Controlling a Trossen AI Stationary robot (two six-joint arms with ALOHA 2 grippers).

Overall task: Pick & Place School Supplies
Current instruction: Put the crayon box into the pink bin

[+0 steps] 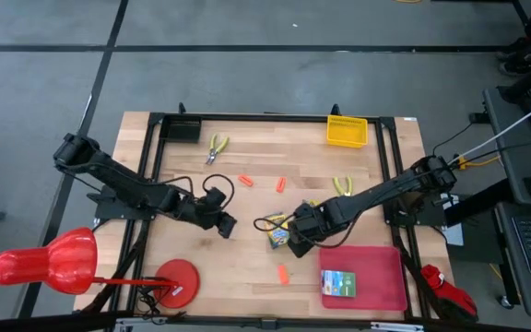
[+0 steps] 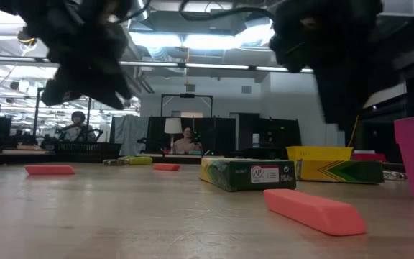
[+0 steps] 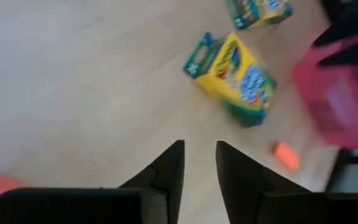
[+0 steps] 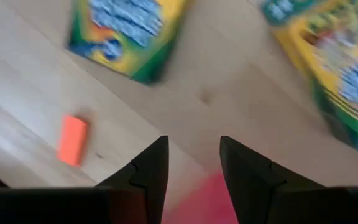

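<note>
Two yellow-green crayon boxes [image 1: 277, 231] lie flat side by side mid-table, and a third [image 1: 341, 284] lies in the red tray [image 1: 381, 267]. My left gripper [image 1: 225, 223] hovers open to their left, its fingers [image 3: 199, 155] over bare wood short of the nearer box [image 3: 232, 78]. My right gripper [image 1: 298, 243] hovers open just in front of the boxes, its gap [image 4: 193, 155] between one box [image 4: 126, 34] and the other [image 4: 340, 74]. Orange stubs [image 1: 244, 179], [image 1: 281, 184], [image 1: 283, 274] and two yellow-handled tools [image 1: 216, 146], [image 1: 342, 186] lie on the table.
The yellow mesh basket [image 1: 347, 130] stands at the far edge. A red round base [image 1: 175, 281] and a red lamp-like object [image 1: 49, 261] sit at the near left. Cables [image 1: 192, 189] trail by the left arm. Bare wood lies between the grippers and the near edge.
</note>
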